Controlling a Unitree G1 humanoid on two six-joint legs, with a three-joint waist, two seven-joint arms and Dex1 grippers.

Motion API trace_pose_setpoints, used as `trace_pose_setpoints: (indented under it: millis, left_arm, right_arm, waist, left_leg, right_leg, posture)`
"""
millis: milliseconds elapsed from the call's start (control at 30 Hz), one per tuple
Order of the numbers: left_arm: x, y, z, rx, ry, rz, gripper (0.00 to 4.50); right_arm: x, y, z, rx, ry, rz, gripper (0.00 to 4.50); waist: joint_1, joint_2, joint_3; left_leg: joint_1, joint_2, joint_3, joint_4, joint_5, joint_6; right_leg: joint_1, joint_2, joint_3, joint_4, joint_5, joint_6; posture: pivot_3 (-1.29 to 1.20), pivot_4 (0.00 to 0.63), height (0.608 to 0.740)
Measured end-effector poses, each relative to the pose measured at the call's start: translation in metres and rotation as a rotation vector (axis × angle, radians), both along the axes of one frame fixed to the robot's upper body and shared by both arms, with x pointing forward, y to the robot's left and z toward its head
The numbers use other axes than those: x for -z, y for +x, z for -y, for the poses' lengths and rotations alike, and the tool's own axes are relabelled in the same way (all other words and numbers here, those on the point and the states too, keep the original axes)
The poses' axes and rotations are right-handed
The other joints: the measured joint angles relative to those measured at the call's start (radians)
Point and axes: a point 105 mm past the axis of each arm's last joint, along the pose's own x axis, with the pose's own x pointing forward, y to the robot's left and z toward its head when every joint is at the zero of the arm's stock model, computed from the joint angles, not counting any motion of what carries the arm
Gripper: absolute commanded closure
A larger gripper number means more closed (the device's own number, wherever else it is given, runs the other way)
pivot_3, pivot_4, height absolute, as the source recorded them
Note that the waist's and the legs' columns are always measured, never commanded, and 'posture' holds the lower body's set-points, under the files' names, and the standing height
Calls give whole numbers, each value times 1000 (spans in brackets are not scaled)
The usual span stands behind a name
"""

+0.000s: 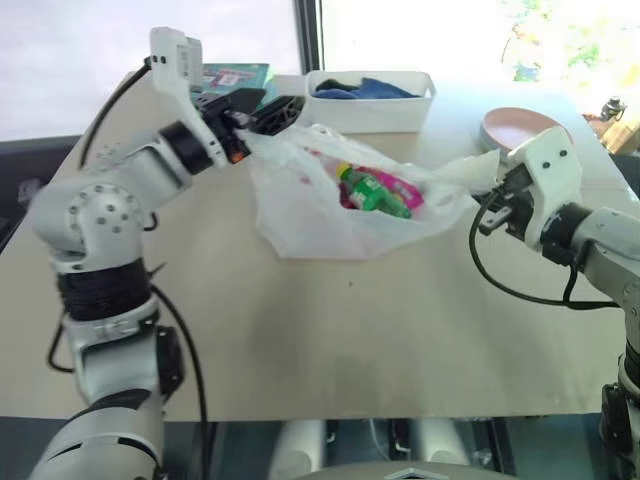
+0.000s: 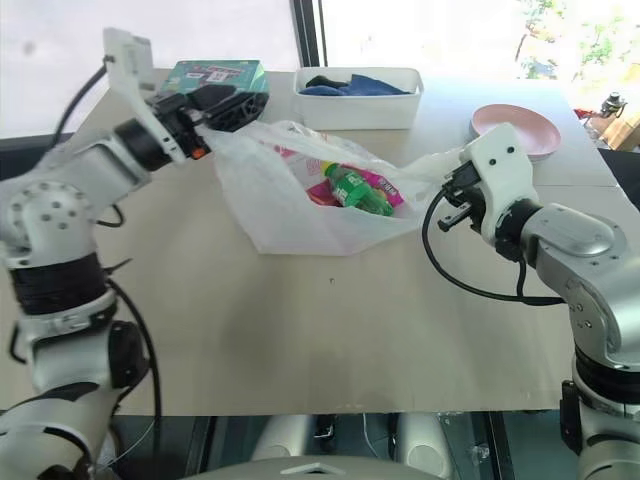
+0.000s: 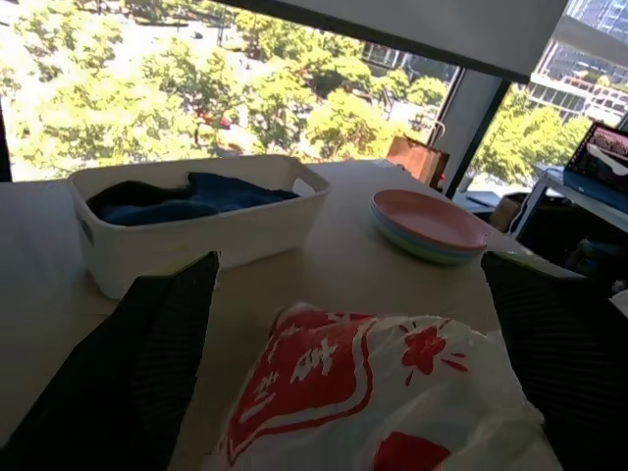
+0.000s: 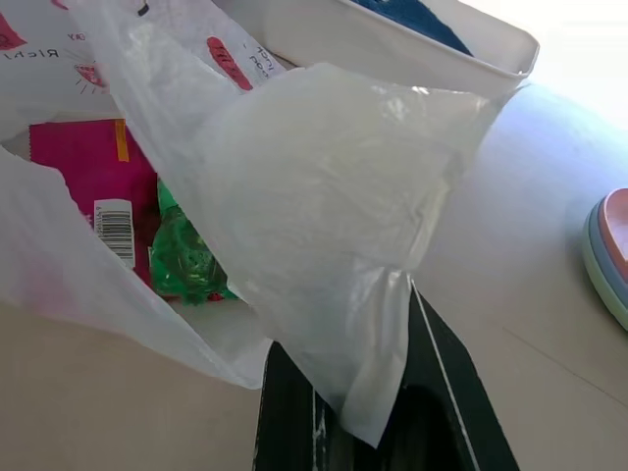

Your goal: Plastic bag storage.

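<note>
Worktop (image 1: 380, 340): pale beige, smooth, set against the windows. Windows (image 3: 196, 108): large, dark vertical frame post (image 1: 308, 35) between panes, bright daylight. Outside: sunlit green trees (image 3: 294, 108), buildings (image 3: 579, 78) beyond.

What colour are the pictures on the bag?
Red, printed on the white plastic bag; best seen in the left wrist view.

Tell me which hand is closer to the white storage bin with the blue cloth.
Left. The left hand hangs open just beside the white bin, over the plastic bag. The right hand is farther off, shut on the bag's other end.
</note>
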Motion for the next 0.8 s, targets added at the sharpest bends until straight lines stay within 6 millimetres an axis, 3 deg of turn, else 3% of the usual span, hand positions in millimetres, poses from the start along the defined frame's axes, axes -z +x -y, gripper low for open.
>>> trace_pose_setpoints:
  millis: [133, 233, 433, 533, 600, 700, 733, 800]
  left_arm:
    - [1, -4, -10, -2, 151, 50, 55]
    - [3, 0, -8, -8, 171, 83, 55]
    - [1, -2, -2, 25, 106, 90, 55]
    - [-9, -7, -14, 92, -112, 0, 55]
    - [-15, -23, -24, 204, -242, -86, 55]
    - [-11, -73, -12, 497, -231, -245, 55]
    - [1, -98, -9, 593, -196, -332, 55]
    - [20, -119, -7, 659, -181, -449, 55]
  right_arm:
    - [2, 5, 1, 9, 3, -4, 4500]
    - [3, 9, 3, 21, 5, -2, 4500]
    - [3, 11, 1, 14, 6, 3, 4500]
    - [2, 12, 1, 13, 5, 8, 4500]
    - [0, 12, 1, 14, 4, 18, 4500]
    - [0, 14, 2, 20, 0, 18, 4500]
    - [-1, 14, 0, 11, -1, 19, 4500]
    - [-1, 15, 1, 15, -4, 18, 4500]
  waist:
    - [1, 0, 0]
    - [7, 0, 0]
    - [10, 0, 0]
    - [7, 0, 0]
    - [-3, 0, 0]
    - [-13, -1, 1]
    - [-16, -1, 1]
    - [-19, 0, 1]
  left_leg:
    - [0, 0, 0, 0, 0, 0]
    - [0, 0, 0, 0, 0, 0]
    - [0, 0, 0, 0, 0, 0]
    - [0, 1, 0, 0, 0, 0]
    - [0, 1, 0, 0, 0, 0]
    - [0, 0, 0, 0, 0, 0]
    - [0, 0, 0, 0, 0, 0]
    - [1, 1, 0, -1, 0, 0]
  right_leg:
    - [0, 0, 0, 0, 0, 0]
    - [0, 0, 0, 0, 0, 0]
    - [0, 0, 0, 0, 0, 0]
    - [0, 0, 0, 0, 0, 0]
    - [0, 0, 0, 0, 0, 0]
    - [0, -2, 1, -1, 0, 0]
    - [0, -3, 2, -1, 0, 0]
    - [0, -7, 6, 0, 0, 0]
  posture:
    - [0, 150, 740]
    - [0, 150, 740]
    - [0, 150, 740]
    - [0, 150, 740]
    - [0, 150, 740]
    - [0, 150, 740]
    - [0, 150, 740]
    - [0, 150, 740]
